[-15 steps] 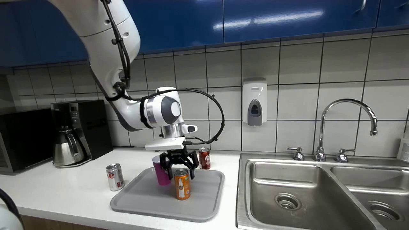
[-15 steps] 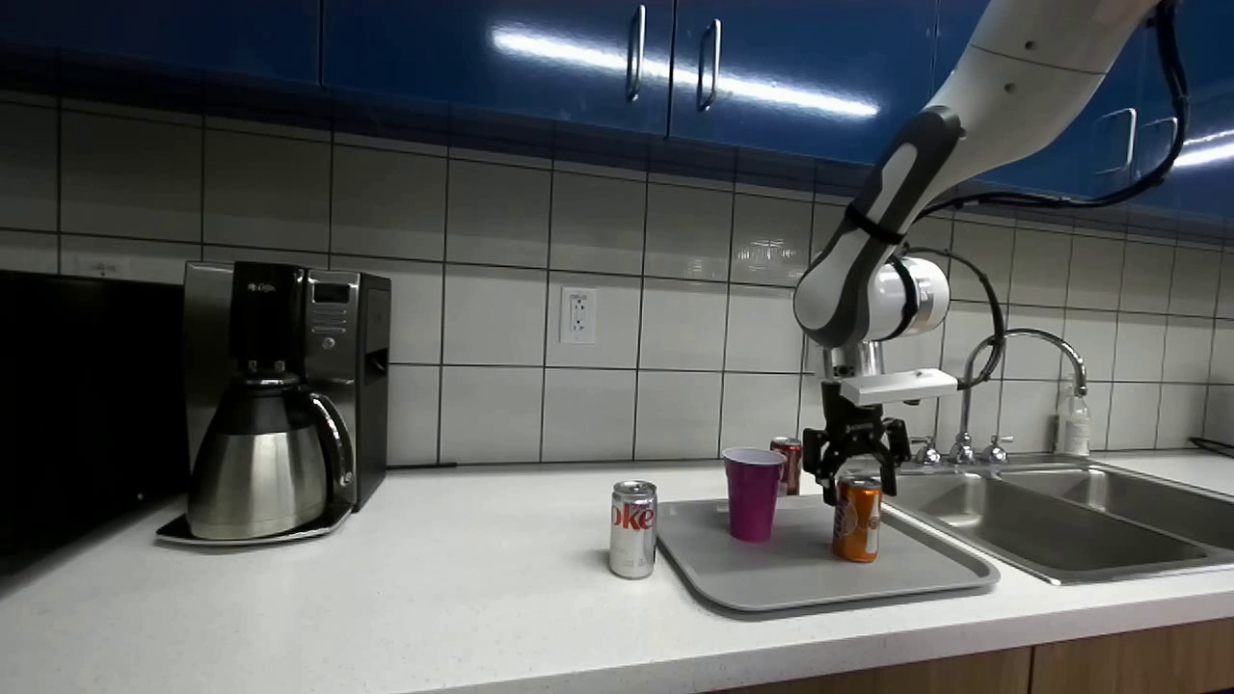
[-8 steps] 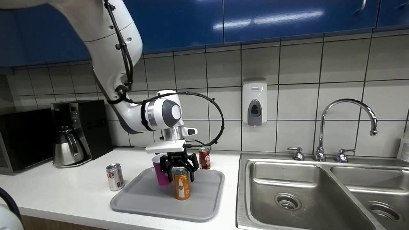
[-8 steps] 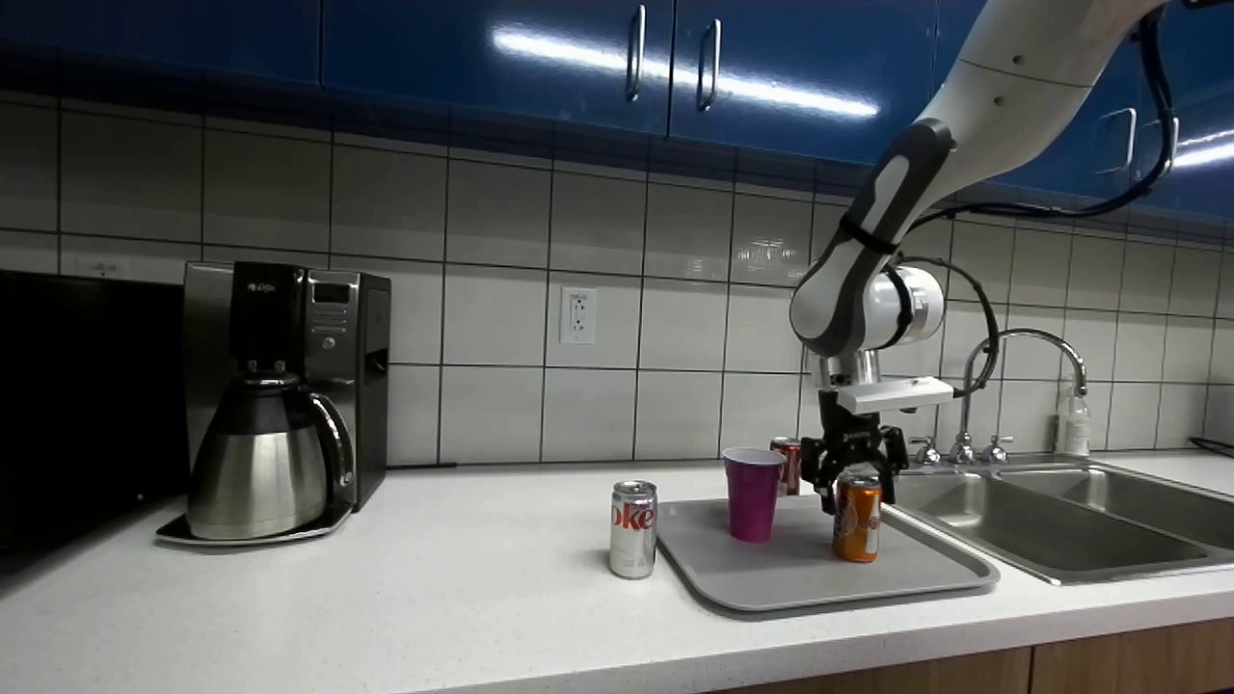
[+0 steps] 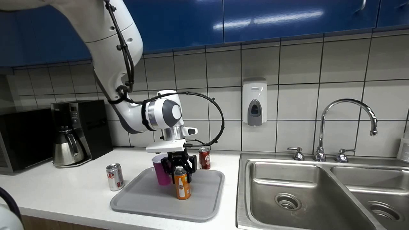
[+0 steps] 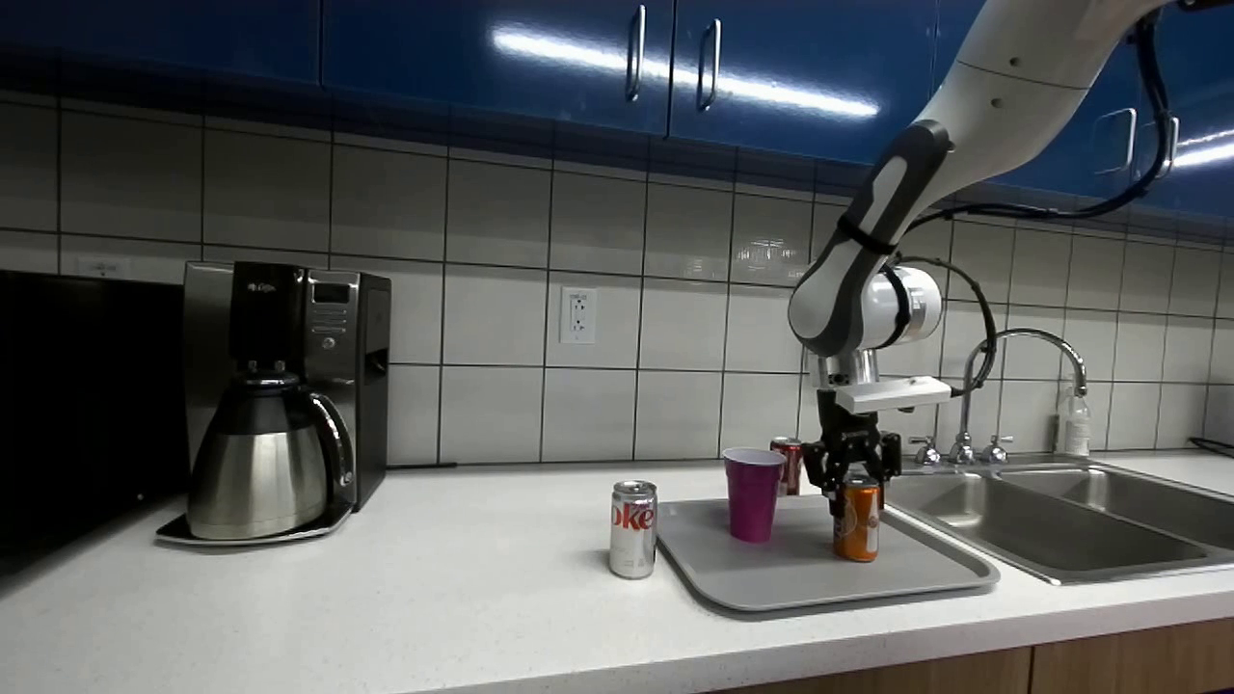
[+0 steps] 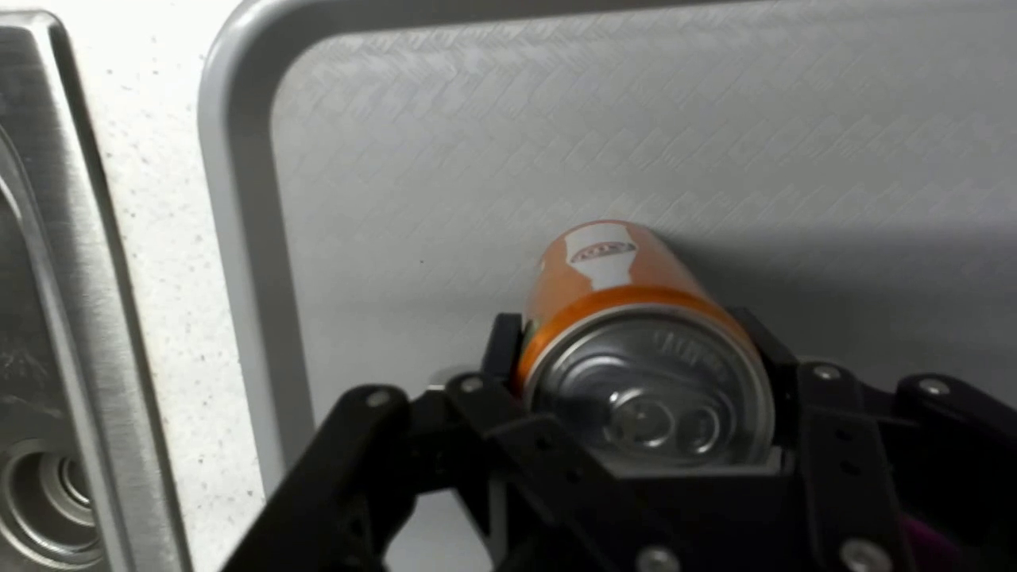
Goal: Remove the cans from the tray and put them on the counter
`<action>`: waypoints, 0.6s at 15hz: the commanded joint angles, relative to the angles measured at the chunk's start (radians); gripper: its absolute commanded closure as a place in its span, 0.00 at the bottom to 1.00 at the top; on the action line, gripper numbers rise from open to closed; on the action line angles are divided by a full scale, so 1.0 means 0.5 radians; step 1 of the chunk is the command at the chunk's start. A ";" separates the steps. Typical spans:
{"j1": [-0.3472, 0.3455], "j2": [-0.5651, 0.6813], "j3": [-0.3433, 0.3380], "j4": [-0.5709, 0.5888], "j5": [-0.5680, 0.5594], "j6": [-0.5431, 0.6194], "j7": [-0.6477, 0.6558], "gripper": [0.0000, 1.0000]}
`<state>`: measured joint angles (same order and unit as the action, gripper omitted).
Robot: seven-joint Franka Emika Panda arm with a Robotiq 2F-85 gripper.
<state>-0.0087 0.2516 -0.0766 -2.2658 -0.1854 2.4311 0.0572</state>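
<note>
1 cup near orange can

In an exterior view I see blue cabinets along the top, a light streak at upper right, pale tiled wall below.

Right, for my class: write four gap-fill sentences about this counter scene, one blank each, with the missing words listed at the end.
The gripper is closed on the held can, which is mainly ____.
The silver can carries large lettering coloured ____.
The dark red can stands on the counter, between the tray and the tiled ____.
Sharing the tray with the held can is a magenta ____.

Missing words: orange; red; wall; cup.
</note>
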 commanded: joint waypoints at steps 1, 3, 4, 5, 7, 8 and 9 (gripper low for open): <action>0.014 0.007 -0.004 0.039 -0.040 -0.030 0.046 0.61; 0.015 -0.008 -0.004 0.040 -0.042 -0.038 0.047 0.61; 0.016 -0.011 -0.007 0.049 -0.047 -0.046 0.054 0.61; 0.014 -0.015 -0.007 0.061 -0.041 -0.053 0.050 0.61; 0.011 -0.016 -0.002 0.096 -0.025 -0.076 0.036 0.61; 0.015 -0.013 -0.005 0.118 -0.036 -0.081 0.046 0.61; 0.015 -0.014 -0.003 0.133 -0.035 -0.082 0.043 0.61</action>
<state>-0.0075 0.2518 -0.0766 -2.2408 -0.1854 2.4286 0.0574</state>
